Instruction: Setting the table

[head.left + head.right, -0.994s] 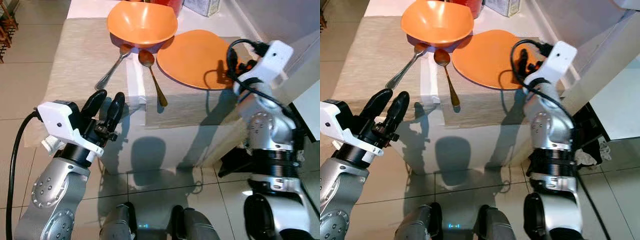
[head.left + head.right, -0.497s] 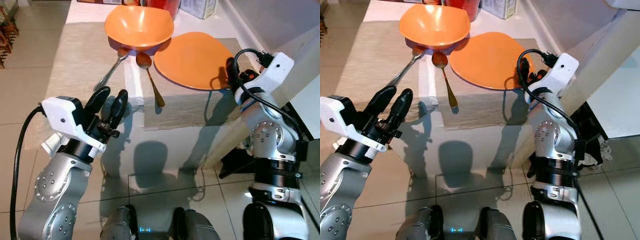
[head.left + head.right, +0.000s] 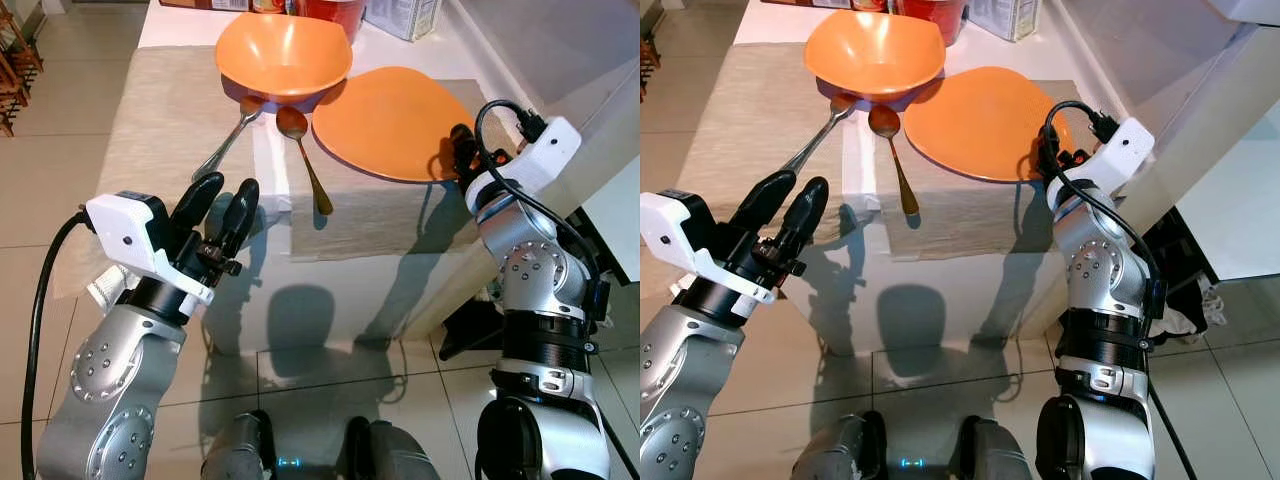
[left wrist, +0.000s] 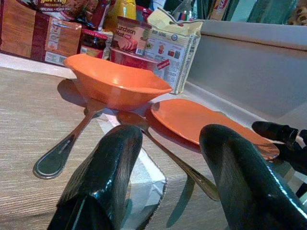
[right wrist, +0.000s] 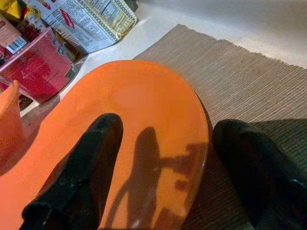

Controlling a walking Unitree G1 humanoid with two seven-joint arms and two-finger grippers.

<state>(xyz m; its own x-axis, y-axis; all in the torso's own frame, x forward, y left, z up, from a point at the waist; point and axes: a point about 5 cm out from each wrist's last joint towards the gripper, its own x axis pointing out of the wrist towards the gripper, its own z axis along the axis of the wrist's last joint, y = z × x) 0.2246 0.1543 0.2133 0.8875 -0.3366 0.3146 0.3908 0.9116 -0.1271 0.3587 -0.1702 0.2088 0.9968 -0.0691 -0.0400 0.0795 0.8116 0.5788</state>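
orange plate (image 3: 392,120) is lying on the right of the placemat (image 3: 160,110) — we are bracketing its near right rim with our right gripper (image 5: 163,177), fingers spread, nothing held. left gripper (image 3: 220,205) is hovering parted near the fork (image 3: 226,141) and spoon (image 3: 304,159). next we'd judge closing on the rim.

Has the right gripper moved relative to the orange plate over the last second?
Yes, slightly. The right gripper has crept down and back toward the table's near edge along the orange plate's near right rim, its fingers open, one over the plate and one beside it.
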